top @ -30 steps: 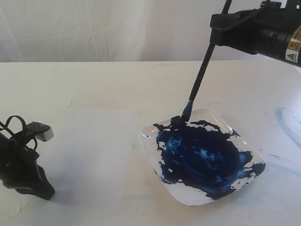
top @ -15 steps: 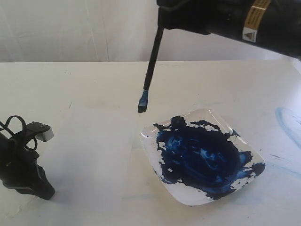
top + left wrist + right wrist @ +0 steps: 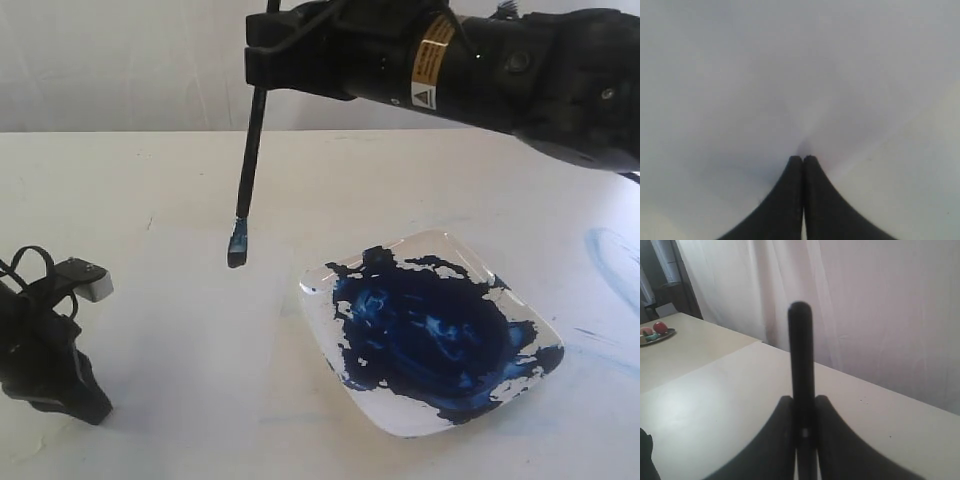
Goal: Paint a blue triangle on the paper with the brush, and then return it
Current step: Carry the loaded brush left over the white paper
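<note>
The brush (image 3: pixel 249 150) hangs nearly upright, its black handle clamped in my right gripper (image 3: pixel 262 55), which reaches across from the right. Its blue-stained tip (image 3: pixel 237 250) is over the far part of the paper (image 3: pixel 200 330), a faint white sheet left of the plate; I cannot tell whether it touches. In the right wrist view the handle (image 3: pixel 800 355) rises between the shut fingers of the right gripper (image 3: pixel 803 400). My left gripper (image 3: pixel 92 408) rests at the near left, shut and empty, its tips (image 3: pixel 803 159) low over the white surface. No blue triangle shows.
A glass plate (image 3: pixel 315 300) holding a dark-blue paint pool (image 3: pixel 430 335) sits right of the paper. A pale-blue smear (image 3: pixel 615 260) marks the table at the far right. A white curtain hangs behind. A small dish (image 3: pixel 655 332) sits on another table.
My right arm has swung left from the plate. The brush tip has left the paint pool and now hangs over the paper. The left gripper has not moved.
</note>
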Controlling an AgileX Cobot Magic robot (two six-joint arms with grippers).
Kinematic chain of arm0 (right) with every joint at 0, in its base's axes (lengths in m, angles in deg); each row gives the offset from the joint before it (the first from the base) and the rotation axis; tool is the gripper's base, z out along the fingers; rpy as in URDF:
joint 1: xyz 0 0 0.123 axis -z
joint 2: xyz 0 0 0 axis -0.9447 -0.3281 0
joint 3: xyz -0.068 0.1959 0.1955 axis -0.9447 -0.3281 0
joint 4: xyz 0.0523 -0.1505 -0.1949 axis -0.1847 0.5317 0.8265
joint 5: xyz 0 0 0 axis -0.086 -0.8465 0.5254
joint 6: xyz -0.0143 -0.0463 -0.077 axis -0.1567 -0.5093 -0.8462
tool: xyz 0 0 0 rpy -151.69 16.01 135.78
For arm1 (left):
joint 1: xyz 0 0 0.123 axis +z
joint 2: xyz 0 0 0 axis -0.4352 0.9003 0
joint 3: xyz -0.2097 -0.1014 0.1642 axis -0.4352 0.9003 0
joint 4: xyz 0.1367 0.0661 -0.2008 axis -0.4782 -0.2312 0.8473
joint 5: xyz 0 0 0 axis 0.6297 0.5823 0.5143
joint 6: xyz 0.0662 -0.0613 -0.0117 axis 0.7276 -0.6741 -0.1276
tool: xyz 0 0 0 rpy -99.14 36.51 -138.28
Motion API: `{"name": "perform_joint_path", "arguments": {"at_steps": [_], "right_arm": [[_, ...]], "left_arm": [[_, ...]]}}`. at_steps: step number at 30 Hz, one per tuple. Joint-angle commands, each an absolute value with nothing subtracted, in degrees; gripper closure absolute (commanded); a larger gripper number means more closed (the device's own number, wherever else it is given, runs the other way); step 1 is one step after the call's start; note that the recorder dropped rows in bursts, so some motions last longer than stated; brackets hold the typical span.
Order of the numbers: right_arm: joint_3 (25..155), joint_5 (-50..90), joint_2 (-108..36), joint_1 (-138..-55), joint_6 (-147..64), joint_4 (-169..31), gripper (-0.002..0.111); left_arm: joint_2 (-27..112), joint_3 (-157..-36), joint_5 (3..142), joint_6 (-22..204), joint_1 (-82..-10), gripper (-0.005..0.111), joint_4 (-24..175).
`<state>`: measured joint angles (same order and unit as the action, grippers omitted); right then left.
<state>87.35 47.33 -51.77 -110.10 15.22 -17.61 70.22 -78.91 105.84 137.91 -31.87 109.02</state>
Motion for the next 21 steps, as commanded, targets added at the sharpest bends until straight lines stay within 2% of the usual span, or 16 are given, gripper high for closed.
{"name": "perform_joint_path", "arguments": {"at_steps": [1,21], "right_arm": [[89.79,49.95,-54.33,-110.2,14.94,-18.1,0.108],[97.64,50.92,-65.73,-113.67,14.22,-18.1,0.108]], "left_arm": [[67.93,-80.45,106.96,133.03,-31.62,0.107,105.09],[66.75,-80.7,107.06,129.12,-31.62,0.107,101.54]]}}
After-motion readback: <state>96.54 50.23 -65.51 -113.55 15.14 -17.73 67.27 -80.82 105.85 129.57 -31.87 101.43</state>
